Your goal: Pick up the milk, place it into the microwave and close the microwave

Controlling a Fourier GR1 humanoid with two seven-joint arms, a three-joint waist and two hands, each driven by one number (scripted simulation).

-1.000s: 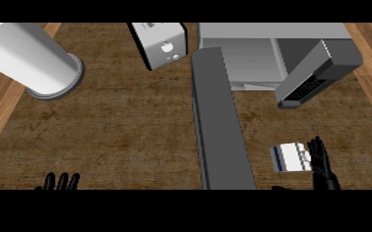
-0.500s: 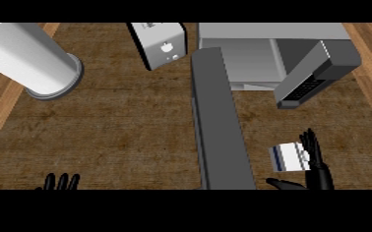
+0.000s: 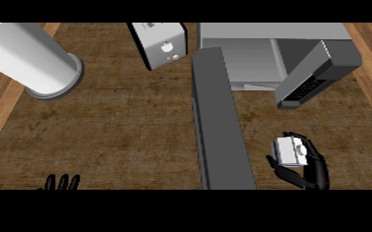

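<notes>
Head view
Right hand: the right hand comes in from the lower edge at the right, its fingers and thumb curled round the milk.
Milk: the milk, a small white carton with a grey cap on its top, sits inside that curl, against the palm's left side; the thumb lies below it and the fingers wrap its right side. Whether it touches the table cannot be told.
Left hand: the left hand shows only as upright fingertips at the lower edge, far to the left of the right hand, held apart and straight, gripping nothing.
Microwave: the microwave stands beyond the right hand, towards the top, with its cavity open.
Microwave door: the door swings out as a long grey slab that runs down just to the left of the right hand and the milk.
Control panel: the dark panel with its keypad tilts above the right hand.
Toaster: a white toaster stands beyond the door, up and left of the right hand.
Cylinder: a large white cylinder stands above the left hand.
Table: brown wood-grained table.
</notes>
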